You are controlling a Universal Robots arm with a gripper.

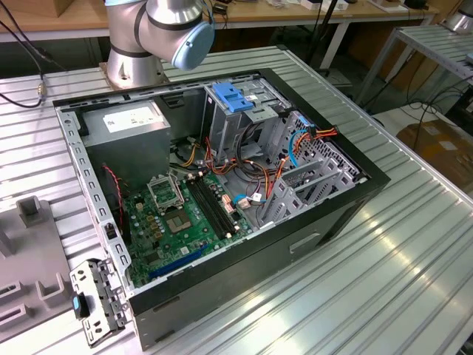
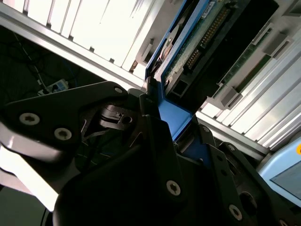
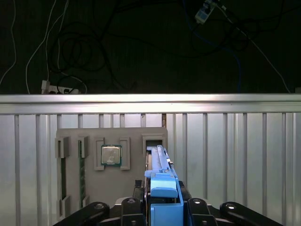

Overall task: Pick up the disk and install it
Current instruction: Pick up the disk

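Grips the disk [image 3: 159, 160] by its blue side rail, with the gripper [image 3: 162, 192] drawn narrow and a black finger pressed to each side, as seen in both wrist views. Holds it on edge, lined up with an upright slot of the grey fixture tray [image 3: 108, 188]; cannot tell whether seated there or just lifted. On the same tray, beside that slot: a processor chip [image 3: 111, 155] in a square nest and two memory sticks [image 3: 62, 174] in long grooves. Under the tray, the slatted aluminium table [image 3: 225, 155]. In the exterior view, on that table near the arm [image 1: 174, 29]: an open computer case [image 1: 222, 296], with motherboard [image 1: 177, 214], grey power supply [image 1: 129, 129] and light-blue bracket [image 1: 230, 96] inside.
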